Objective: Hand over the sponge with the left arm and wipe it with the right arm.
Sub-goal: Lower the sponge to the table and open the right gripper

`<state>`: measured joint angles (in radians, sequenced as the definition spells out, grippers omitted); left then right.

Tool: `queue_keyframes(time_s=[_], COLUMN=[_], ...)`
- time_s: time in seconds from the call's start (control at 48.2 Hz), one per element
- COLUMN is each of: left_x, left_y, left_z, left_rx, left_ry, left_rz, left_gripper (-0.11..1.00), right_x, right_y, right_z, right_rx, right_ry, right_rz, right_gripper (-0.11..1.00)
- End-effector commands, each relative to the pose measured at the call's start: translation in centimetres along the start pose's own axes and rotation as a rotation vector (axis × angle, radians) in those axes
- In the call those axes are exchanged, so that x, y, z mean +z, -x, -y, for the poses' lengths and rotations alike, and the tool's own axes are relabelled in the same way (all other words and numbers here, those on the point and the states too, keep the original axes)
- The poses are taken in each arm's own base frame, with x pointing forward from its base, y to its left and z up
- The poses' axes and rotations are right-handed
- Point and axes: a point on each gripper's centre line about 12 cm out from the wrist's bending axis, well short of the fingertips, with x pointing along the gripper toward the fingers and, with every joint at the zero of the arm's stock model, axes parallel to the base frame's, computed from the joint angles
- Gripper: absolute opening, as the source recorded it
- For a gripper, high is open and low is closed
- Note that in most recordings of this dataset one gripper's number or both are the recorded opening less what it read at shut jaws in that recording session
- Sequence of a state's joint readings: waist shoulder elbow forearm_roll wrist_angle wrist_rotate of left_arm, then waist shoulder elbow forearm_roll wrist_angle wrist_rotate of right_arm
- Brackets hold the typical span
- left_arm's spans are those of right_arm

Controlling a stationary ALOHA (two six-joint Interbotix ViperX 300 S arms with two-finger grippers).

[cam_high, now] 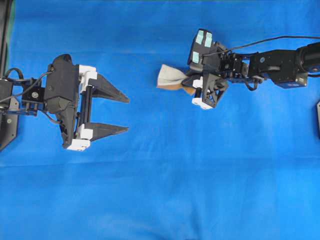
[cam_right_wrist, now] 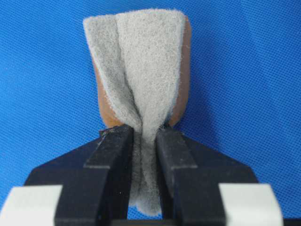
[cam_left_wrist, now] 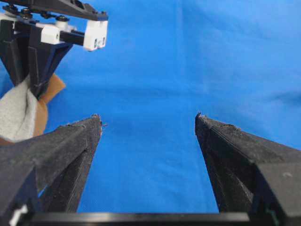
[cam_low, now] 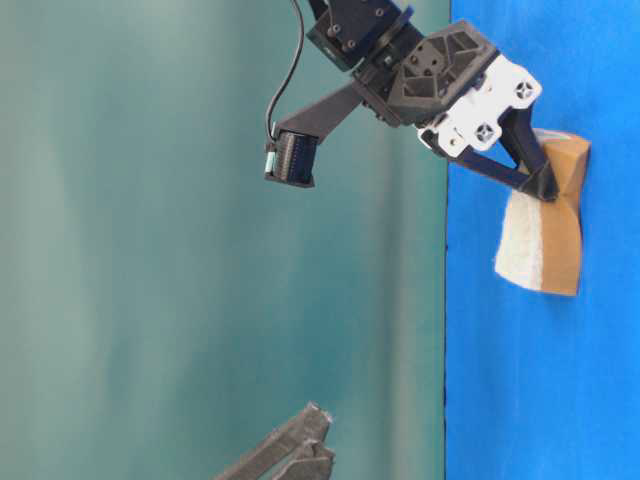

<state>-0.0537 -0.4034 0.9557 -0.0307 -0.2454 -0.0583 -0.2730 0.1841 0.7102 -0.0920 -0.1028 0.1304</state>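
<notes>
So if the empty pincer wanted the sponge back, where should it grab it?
Probably the free flared end of the sponge, coming from the left pincer's own side. The right pincer is shut on the other end, squeezing it into a fold, so only the end that sticks out is bare. Pinching across the grey face and orange back looks easiest.

At the top of the frame, the right arm's gripper [cam_low: 540, 175] pinches the sponge [cam_low: 545, 240] against the blue cloth [cam_low: 520, 400]. 2 black fingers [cam_low: 290, 455] poke in at the bottom.
</notes>
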Motion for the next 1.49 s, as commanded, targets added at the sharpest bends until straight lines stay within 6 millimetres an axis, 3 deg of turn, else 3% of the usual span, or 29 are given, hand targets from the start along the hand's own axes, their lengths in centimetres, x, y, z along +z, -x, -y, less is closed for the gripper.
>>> queue_keyframes(time_s=[0.0,0.311,0.539,0.642,0.767,0.953,1.078,1.472], left_x=[0.8,0.8,0.8,0.8,0.8,0.8,0.8,0.7], left_y=[0.0,0.0,-0.1,0.0,-0.1,-0.1,-0.1,-0.1], left_z=[0.2,0.2,0.2,0.2,0.2,0.2,0.2,0.2], left_rx=[-0.005,-0.005,-0.005,-0.005,-0.005,-0.005,-0.005,-0.005], left_ry=[-0.002,-0.005,-0.005,-0.004,-0.004,-0.001,0.001,0.001], left_rz=[0.027,0.026,0.026,0.027,0.026,0.026,0.026,0.024], left_gripper=[0.76,0.76,0.76,0.76,0.76,0.76,0.76,0.76], right_x=[0.6,-0.9,-1.2,-1.2,-0.7,0.5,1.0,1.0], right_y=[0.4,1.2,1.9,1.8,1.4,0.5,0.2,0.2], right_z=[-1.1,-12.1,-15.3,-15.0,-13.1,-7.6,-5.0,-5.1], right_rx=[0.021,0.217,0.275,0.267,0.229,0.131,0.086,0.087], right_ry=[0.012,0.095,0.115,0.121,0.102,0.057,0.032,0.023], right_rz=[0.017,-0.005,-0.007,-0.019,-0.02,-0.005,0.003,0.001], right_gripper=[0.21,0.2,0.2,0.2,0.2,0.2,0.2,0.2])
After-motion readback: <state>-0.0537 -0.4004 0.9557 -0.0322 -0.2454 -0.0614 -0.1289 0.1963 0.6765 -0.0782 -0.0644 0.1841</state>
